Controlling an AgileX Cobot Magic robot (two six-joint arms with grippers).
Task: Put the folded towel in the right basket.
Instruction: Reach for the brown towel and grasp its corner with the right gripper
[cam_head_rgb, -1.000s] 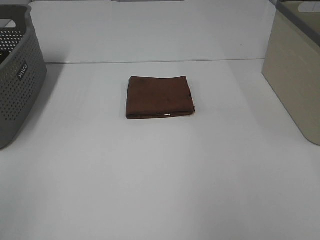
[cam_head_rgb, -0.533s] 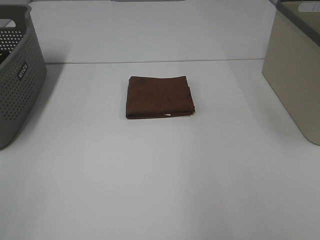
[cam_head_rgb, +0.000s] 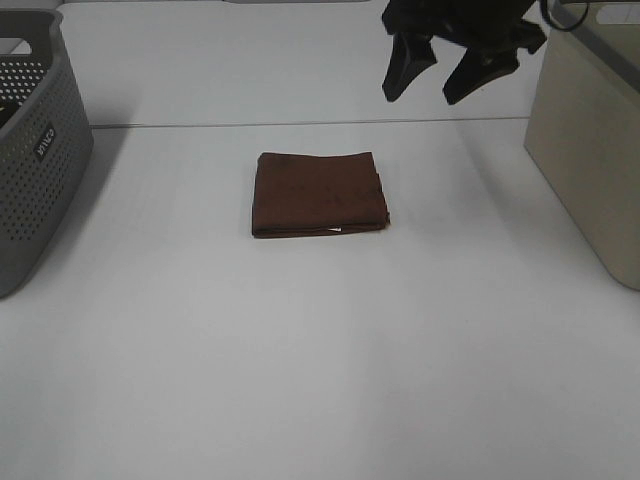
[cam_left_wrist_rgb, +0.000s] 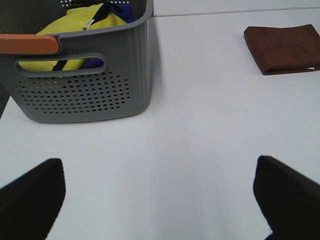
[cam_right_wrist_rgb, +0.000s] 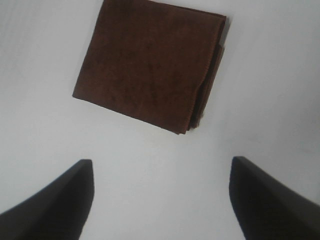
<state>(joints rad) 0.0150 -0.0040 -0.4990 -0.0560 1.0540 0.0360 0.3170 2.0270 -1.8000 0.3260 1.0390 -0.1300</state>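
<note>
A folded brown towel (cam_head_rgb: 319, 194) lies flat in the middle of the white table. It also shows in the right wrist view (cam_right_wrist_rgb: 150, 62) and in the left wrist view (cam_left_wrist_rgb: 284, 48). My right gripper (cam_head_rgb: 436, 78) hangs open and empty above the table's far side, behind the towel and to its right. In the right wrist view (cam_right_wrist_rgb: 160, 200) its two dark fingers stand wide apart with the towel ahead of them. The beige right basket (cam_head_rgb: 592, 150) stands at the right edge. My left gripper (cam_left_wrist_rgb: 160, 195) is open and empty, out of the exterior view.
A grey perforated basket (cam_head_rgb: 30, 150) stands at the left edge; in the left wrist view (cam_left_wrist_rgb: 80, 80) it holds yellow and blue cloth. A seam crosses the white table (cam_head_rgb: 300, 350) behind the towel.
My right gripper has come into the exterior view at the top right, above the far side of the table. The towel and both baskets have not moved.
</note>
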